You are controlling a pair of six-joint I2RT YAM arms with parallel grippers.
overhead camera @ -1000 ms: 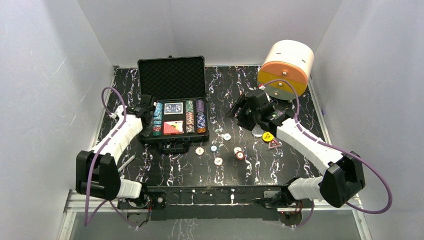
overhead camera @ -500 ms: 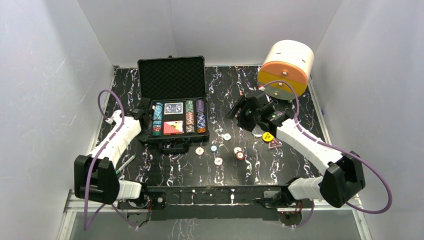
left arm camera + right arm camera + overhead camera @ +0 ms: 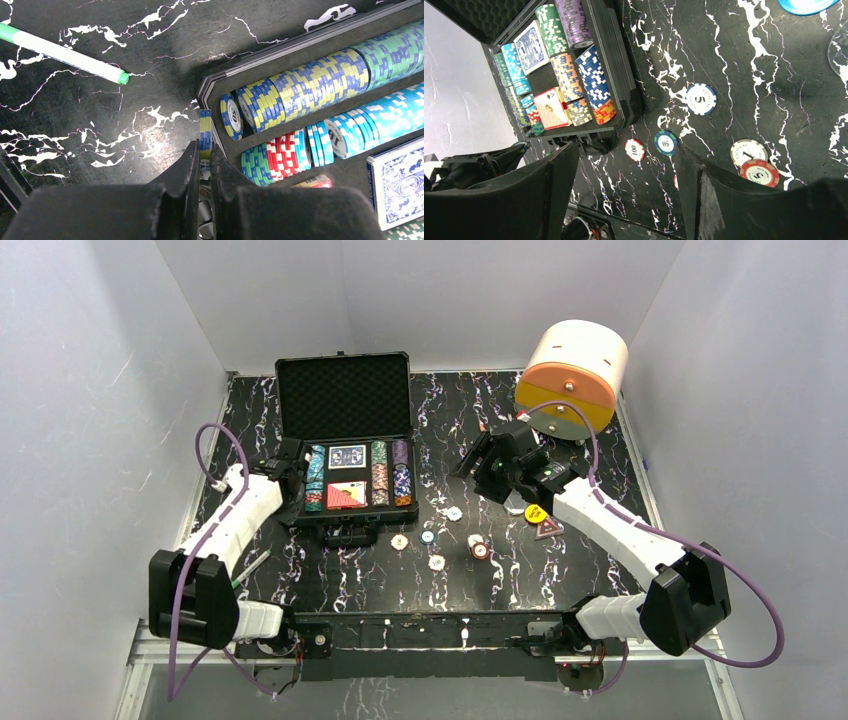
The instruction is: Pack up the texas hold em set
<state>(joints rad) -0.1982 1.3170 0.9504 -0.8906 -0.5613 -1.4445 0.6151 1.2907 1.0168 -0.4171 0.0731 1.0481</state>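
From above, the black hard case (image 3: 345, 400) is lying open toward the far-left corner of the bench (image 3: 350, 585). Its dimpled foam lid is standing up, and chip rows and two decks are filling the tray. A few loose chips (image 3: 437, 562) are lying on the glossy marbled top near the middle, with a round yellow dealer button (image 3: 535, 512) further right. The left jaws are sitting at the case's left edge.

Through the left wrist camera, those jaws are clenching a thin striped chip (image 3: 205, 131) edge-on, just outside the case's hard rim (image 3: 300, 42). The blue-and-yellow row (image 3: 310, 82) is ending in one leaning chip. I'm thinking the held chip could clip that rim and squirt out of so narrow a pinch, or topple the leaning one. A slim green-tipped pen (image 3: 65, 55) is lying nearby.

Through the right wrist camera, the right jaws are standing spread and empty above flat, smooth-faced chips (image 3: 700, 98), which are hugging the bench and looking awkward to lift.
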